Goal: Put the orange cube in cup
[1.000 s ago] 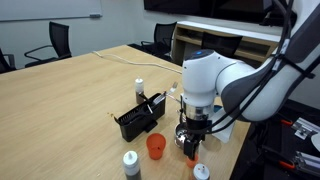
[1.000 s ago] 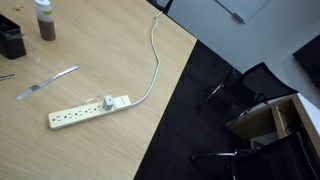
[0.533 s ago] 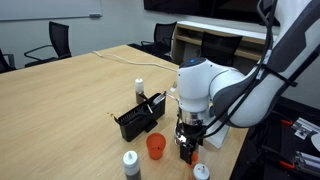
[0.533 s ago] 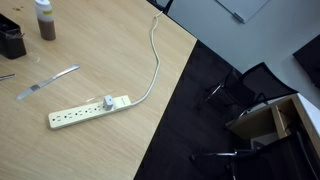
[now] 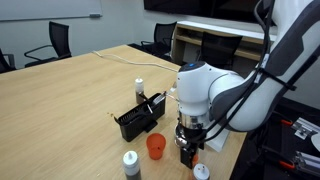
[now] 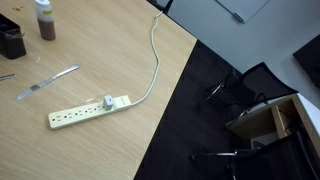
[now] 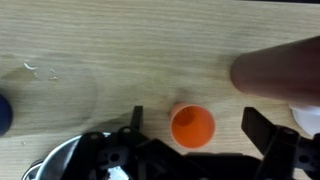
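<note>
The gripper [image 5: 188, 151] hangs straight down with its tips low over the counter [image 5: 70, 100], just beside the cup [image 5: 155, 146], which stands upright near the counter's front edge. In the wrist view the jaws stand wide apart, the space ahead framed by the two fingers [image 7: 135, 120] — a pose that suits closing around something small on the wood. The orange cube cannot be made out for certain, either under the tips in an exterior view or in the wrist view. Most likely it lies beneath the jaws, not yet gripped. A black organiser [image 5: 138, 119] sits just behind the cup and a small grey bottle [image 5: 130, 162] in front of it — so the carry across should be short and kept clear of both.
</note>
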Tool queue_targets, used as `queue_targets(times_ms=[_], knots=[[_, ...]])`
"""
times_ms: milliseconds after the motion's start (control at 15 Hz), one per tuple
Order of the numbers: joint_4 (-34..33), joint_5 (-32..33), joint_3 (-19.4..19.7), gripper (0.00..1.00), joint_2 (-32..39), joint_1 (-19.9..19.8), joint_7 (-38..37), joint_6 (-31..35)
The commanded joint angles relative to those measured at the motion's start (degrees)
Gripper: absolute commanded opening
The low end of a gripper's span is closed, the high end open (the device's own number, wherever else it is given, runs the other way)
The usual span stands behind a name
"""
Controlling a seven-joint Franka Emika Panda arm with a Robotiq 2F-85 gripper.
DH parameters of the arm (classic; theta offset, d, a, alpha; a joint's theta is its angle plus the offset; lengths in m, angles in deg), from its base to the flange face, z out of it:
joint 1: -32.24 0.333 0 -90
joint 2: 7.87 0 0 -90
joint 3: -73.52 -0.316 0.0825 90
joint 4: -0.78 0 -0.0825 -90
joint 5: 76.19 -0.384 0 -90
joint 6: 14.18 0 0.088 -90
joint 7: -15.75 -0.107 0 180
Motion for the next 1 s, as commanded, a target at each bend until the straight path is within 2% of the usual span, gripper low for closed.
queue_targets(times_ms=[0,600,733,800,933], knots=[[-0.5,-1.16,0.2,1.0,0.83,0.38,1.04,0.53],[-1.03,0.5,1.37,0.99,3.34,1.72,1.89,3.87],[-0.94,0.97,1.61,0.81,3.4,1.92,2.27,4.58],[-0.74,1.64,2.15,0.69,3.26,2.54,2.1,5.39],[-0.65,2.35,2.58,0.56,3.26,3.07,2.2,6.44]])
